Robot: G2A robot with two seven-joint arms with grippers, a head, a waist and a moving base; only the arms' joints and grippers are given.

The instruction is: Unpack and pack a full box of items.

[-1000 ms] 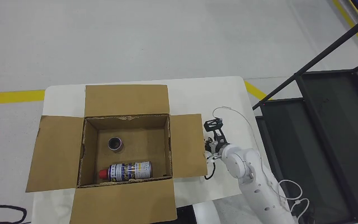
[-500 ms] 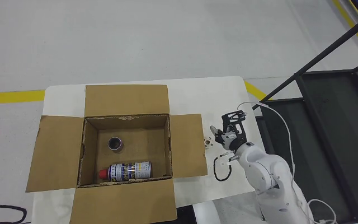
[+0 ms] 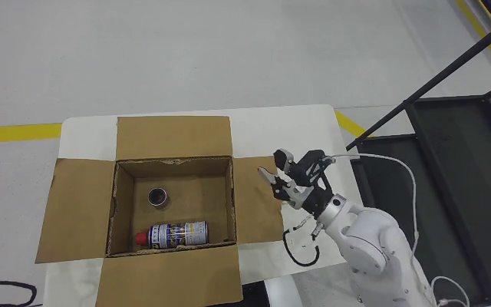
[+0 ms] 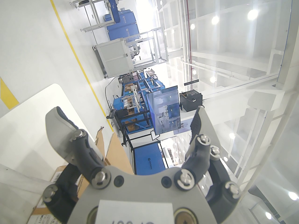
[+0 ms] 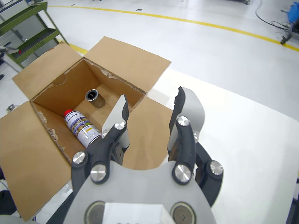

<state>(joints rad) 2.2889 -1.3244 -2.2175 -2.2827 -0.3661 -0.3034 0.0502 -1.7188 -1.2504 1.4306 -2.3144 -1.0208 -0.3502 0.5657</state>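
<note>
open box [image 3: 175, 138], spray can [image 3: 175, 233], small tin [image 3: 159, 197] inside

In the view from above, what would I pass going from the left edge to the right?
The cardboard box's left flap → the spray can lying inside the box → the open right gripper → the dark metal rack beside the table.

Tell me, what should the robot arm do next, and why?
Probably move the right end effector sideways over the cardboard box opening, toward the spray can: it hangs open and empty above the side flap, while the can lies inside.
</note>
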